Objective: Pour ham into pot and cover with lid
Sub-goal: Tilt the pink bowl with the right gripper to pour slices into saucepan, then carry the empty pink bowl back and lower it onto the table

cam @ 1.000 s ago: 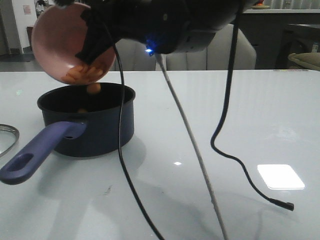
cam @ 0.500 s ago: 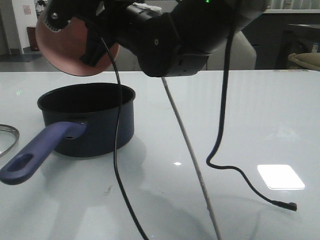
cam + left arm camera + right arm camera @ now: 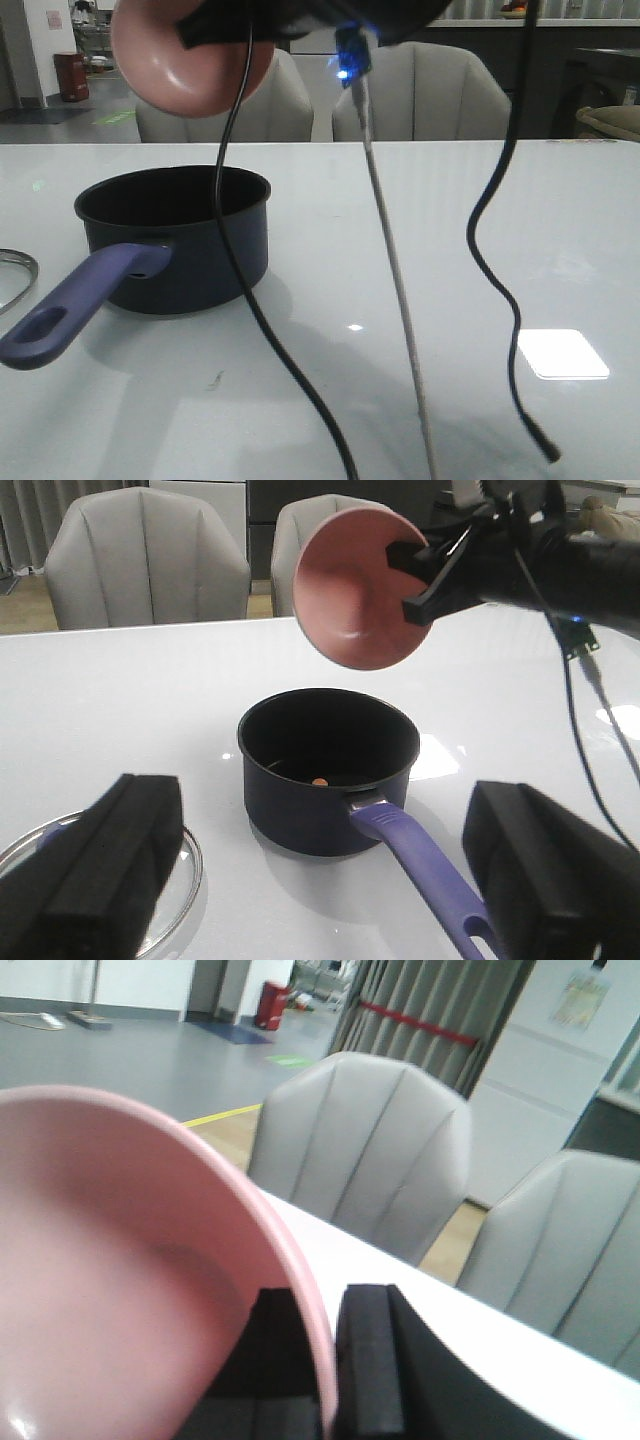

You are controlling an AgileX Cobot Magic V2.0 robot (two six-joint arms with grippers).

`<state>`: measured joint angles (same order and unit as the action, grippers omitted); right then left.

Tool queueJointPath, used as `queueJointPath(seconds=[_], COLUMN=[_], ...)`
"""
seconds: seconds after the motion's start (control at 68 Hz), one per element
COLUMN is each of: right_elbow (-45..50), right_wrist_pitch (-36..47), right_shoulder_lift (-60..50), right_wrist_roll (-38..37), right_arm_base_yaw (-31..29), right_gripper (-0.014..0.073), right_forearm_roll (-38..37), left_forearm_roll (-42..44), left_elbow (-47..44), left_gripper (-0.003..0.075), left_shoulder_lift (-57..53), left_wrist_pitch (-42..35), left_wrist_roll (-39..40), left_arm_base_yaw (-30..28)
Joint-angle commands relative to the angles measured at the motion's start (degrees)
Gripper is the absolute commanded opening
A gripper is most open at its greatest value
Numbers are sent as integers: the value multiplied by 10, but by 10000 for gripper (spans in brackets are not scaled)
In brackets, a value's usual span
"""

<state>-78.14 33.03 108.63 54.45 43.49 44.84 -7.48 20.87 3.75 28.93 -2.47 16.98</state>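
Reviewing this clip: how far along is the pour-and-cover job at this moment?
Pouring looks done: the pink bowl, gripped at its rim by the right gripper, looks empty, and a ham piece lies in the pot. In hand: only the bowl, held above the pot. Left: the lid is on the table beside the pot, and the open left gripper holds nothing.

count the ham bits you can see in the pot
1: a single orange piece lies on the floor of the pot, near the wall on the handle side, seen from the left wrist. From the front the wall hides the floor, so others may be hidden.
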Motion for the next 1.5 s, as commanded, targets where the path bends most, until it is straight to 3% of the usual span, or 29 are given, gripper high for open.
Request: queueJointPath(seconds=[0.0, 0.162, 0.25, 0.294, 0.456, 0.529, 0.573, 1.132, 1.249, 1.485], right_elbow=[-16, -15, -7, 1, 26, 32, 38, 143, 193, 282], right_wrist_pitch=[-46, -145, -174, -172, -88, -76, -74, -132, -149, -191], right_shoulder_lift=[-71, -128, -160, -173, -218, -233, -240, -308, -347, -409], right_wrist_roll=[54, 154, 260, 320, 558, 665, 704, 704, 647, 481], right_arm_base_yaw=[-11, -22, -33, -38, -42, -42, -42, -61, -87, -163], right_gripper=[133, 133, 133, 133, 133, 133, 133, 133, 133, 133], right_forearm_roll=[31, 172, 255, 288, 533, 609, 609, 609, 603, 519], left_forearm_roll=[-4, -4, -4, -4, -4, -4, -4, -4, -4, -4], left_elbow=[15, 15, 15, 15, 15, 15, 15, 15, 15, 15], left_gripper=[603, 603, 603, 603, 603, 603, 603, 603, 603, 603], left_shoulder_lift=[8, 8, 8, 8, 8, 8, 8, 8, 8, 8], left_wrist_pitch=[-46, -46, -46, -46, -46, -46, -46, -46, -46, -46], left_wrist_roll=[2, 2, 2, 2, 2, 2, 2, 2, 2, 2], left_arm_base_yaw=[5, 5, 5, 5, 5, 5, 5, 5, 5, 5])
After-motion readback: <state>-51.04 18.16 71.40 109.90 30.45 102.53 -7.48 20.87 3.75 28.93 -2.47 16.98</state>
